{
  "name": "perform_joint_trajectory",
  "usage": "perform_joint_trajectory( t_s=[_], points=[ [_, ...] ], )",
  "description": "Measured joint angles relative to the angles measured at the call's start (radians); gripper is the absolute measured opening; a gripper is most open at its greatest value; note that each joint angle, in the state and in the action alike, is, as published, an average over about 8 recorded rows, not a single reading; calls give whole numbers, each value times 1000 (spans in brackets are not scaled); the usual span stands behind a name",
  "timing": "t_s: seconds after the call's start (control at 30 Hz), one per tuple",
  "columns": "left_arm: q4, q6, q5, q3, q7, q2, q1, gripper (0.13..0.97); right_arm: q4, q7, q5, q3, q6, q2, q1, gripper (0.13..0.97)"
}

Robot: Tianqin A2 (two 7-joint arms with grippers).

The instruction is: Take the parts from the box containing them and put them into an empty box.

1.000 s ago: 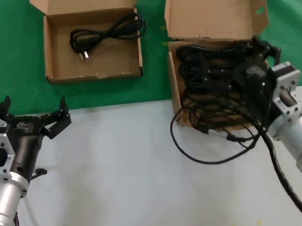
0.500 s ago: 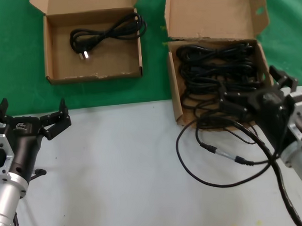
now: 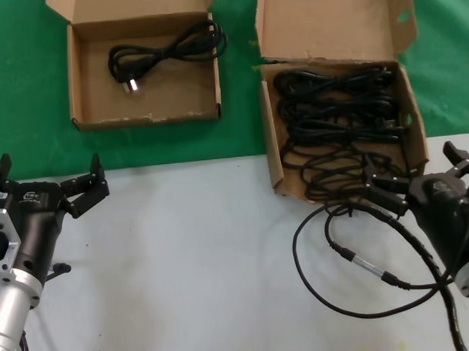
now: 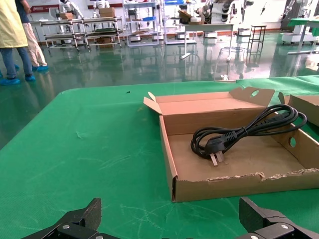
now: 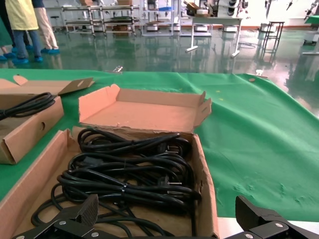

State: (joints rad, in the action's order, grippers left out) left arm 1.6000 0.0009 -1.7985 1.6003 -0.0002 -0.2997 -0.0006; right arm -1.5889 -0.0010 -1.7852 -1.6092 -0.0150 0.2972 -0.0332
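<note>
Black thin coiled power cords (image 3: 337, 122) heaped in bigger brown cardboard box (image 3: 333, 22), far right. Right gripper (image 3: 419, 177) just near of it, spread, empty. Left gripper (image 3: 48, 178) spread, parked near left. Risk: tangled coils lift together; thick robot cable (image 3: 353, 257) may snag box rim. One cord (image 3: 165, 53) in smaller squarish cardboard box (image 3: 81, 81).

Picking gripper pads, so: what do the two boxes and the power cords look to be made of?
Both the smaller box and the bigger box look like matte brown corrugated cardboard, with ragged, chipped edges. The power cords appear sheathed in smooth black rubber or plastic with a faint sheen; one plug shows silver metal prongs.
</note>
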Motion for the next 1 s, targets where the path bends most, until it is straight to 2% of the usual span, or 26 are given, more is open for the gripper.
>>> perform_joint_trajectory(
  t_s=[1.0],
  points=[
    [0,0,0,0,0,0,0,966,-3,0,-4,2,4,1,9,966]
  ],
)
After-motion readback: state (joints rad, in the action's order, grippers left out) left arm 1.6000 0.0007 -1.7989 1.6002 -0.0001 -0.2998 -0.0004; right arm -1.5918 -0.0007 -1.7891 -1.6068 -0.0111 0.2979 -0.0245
